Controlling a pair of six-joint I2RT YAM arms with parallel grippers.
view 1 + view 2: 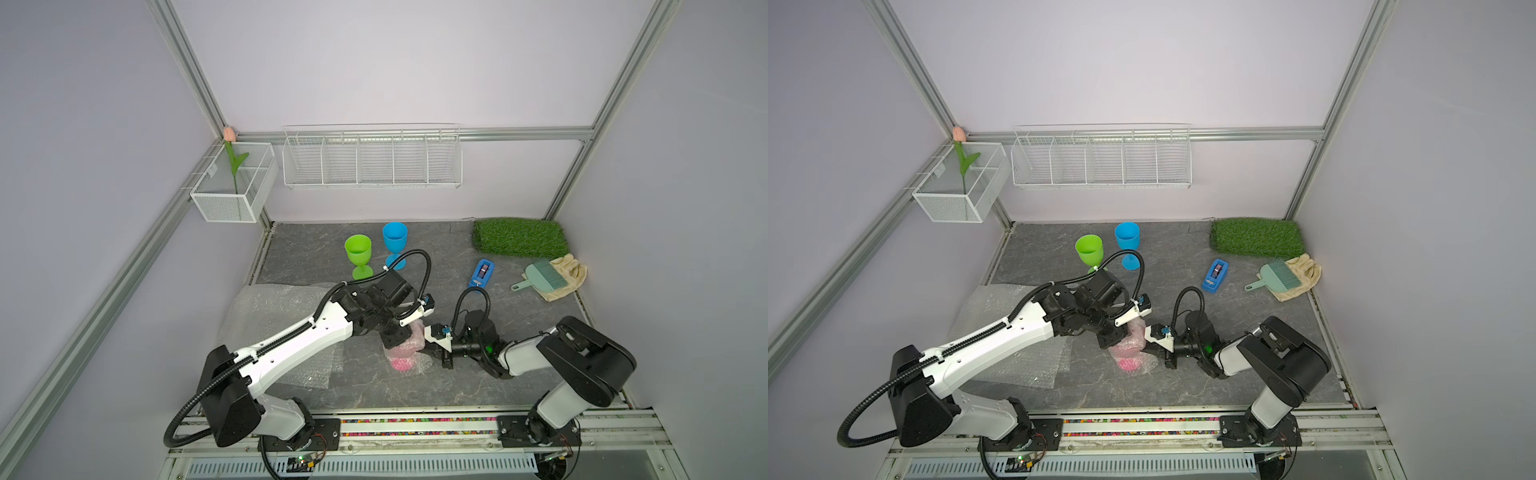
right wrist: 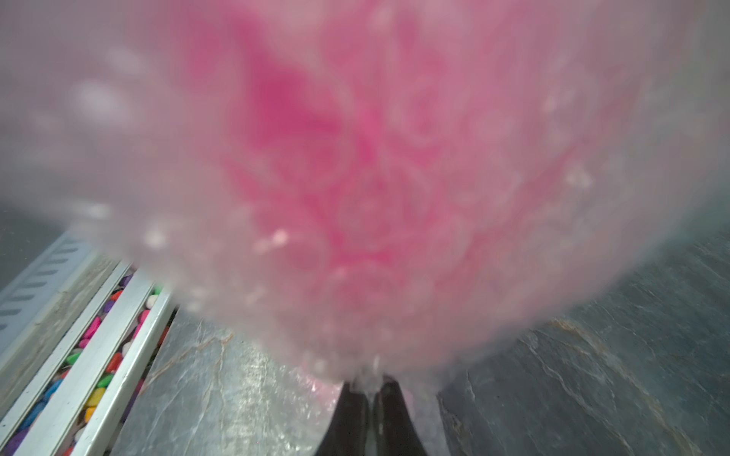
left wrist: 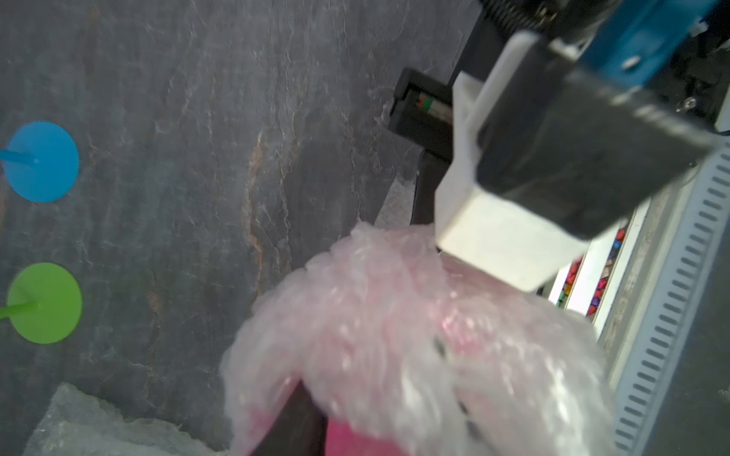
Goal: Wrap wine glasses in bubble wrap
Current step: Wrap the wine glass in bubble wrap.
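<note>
1. Pink goblet [image 1: 402, 362], bundled in bubble wrap [image 3: 375, 316], lying between the two grippers. The right gripper [image 2: 369, 391] is pinched tight on a tuft of film at the bundle's edge. The left gripper [image 1: 399, 345] sits over the bundle with its jaws buried in film, so its grip cannot be told.
2. Spare sheets [image 1: 270, 307], flat, on the left gripper's outer side.
3. Green goblet [image 1: 358, 249] and blue goblet [image 1: 395, 237], upright beyond the left gripper, both bare.

Progress, as judged: one of three largely wrapped, two not yet begun.

Bubble wrap [image 1: 270, 309] left of wrapped goblet [image 1: 402, 360]
</note>
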